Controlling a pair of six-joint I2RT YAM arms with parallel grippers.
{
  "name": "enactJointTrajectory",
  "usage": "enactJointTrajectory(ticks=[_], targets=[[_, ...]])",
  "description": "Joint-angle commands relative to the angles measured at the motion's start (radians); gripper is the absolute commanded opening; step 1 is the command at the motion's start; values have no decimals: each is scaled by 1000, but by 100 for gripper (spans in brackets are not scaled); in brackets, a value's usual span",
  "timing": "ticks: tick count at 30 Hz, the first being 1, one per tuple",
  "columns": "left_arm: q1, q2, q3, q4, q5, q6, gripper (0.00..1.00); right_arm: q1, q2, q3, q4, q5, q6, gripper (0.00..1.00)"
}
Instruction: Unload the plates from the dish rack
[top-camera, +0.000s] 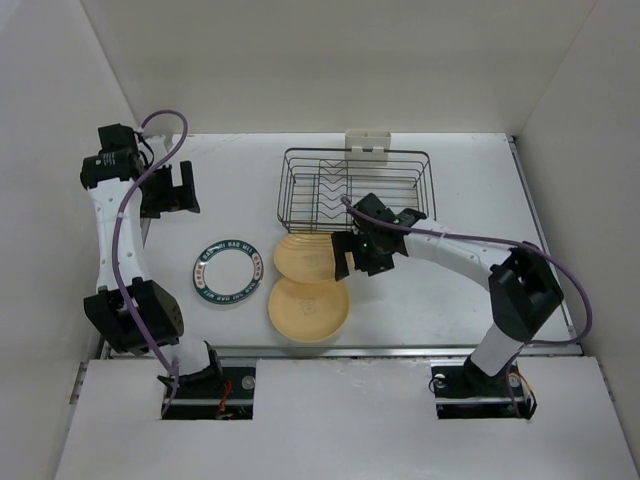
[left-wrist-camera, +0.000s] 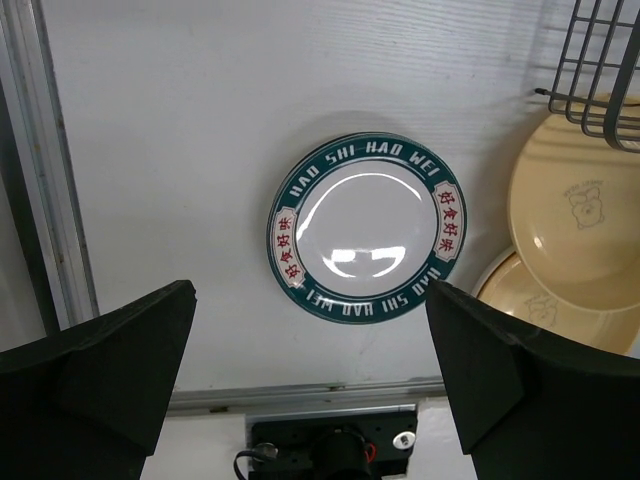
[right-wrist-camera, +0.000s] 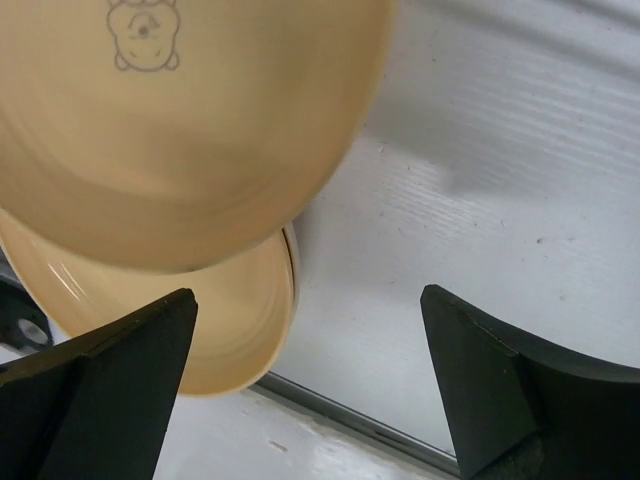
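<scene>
The dish rack (top-camera: 355, 187) stands at the 12 o'clock side of the table (top-camera: 480, 200), a white block (top-camera: 367, 143) on its far long side, and every plate that shows lies outside it. Just at its 6 o'clock edge lies the upper yellowish plate (top-camera: 305, 258), overlapping the lower yellowish plate (top-camera: 309, 308) at its own 6 o'clock. Which of the two is cream and which yellow-orange is hard to tell. In the right wrist view the upper one is blurred and cut off by the frame, with a small bear drawing on it. Under the lower one a sliver of white rim with a thin dark line (right-wrist-camera: 291, 262) peeks out; the rest of that plate is hidden. The green-rimmed plate (top-camera: 229, 273) lies flat and alone at 9 o'clock of the stack, near it but apart. The right gripper (right-wrist-camera: 308, 300) hangs at the 3 o'clock edge of the upper plate, its fingers spread wide with only table and plate rims between them. The left gripper (left-wrist-camera: 310, 290) is likewise spread and holds nothing, raised at about 10 o'clock from the green-rimmed plate, well apart from it.
</scene>
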Motion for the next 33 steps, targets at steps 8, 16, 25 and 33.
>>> enactJointTrajectory(ticks=[8, 16, 25, 33], targets=[[3, -57, -47, -2, 16, 18, 100, -27, -9, -1, 312, 51, 254, 89], [3, -105, -102, -2, 5, 27, 100, -73, 81, 8, 328, 7, 277, 79], [3, -123, -111, -2, -17, 37, 100, -102, 81, -14, 323, 27, 266, 69], [3, -123, -111, 7, -17, 46, 100, -102, -41, 13, 196, 164, 206, 69]])
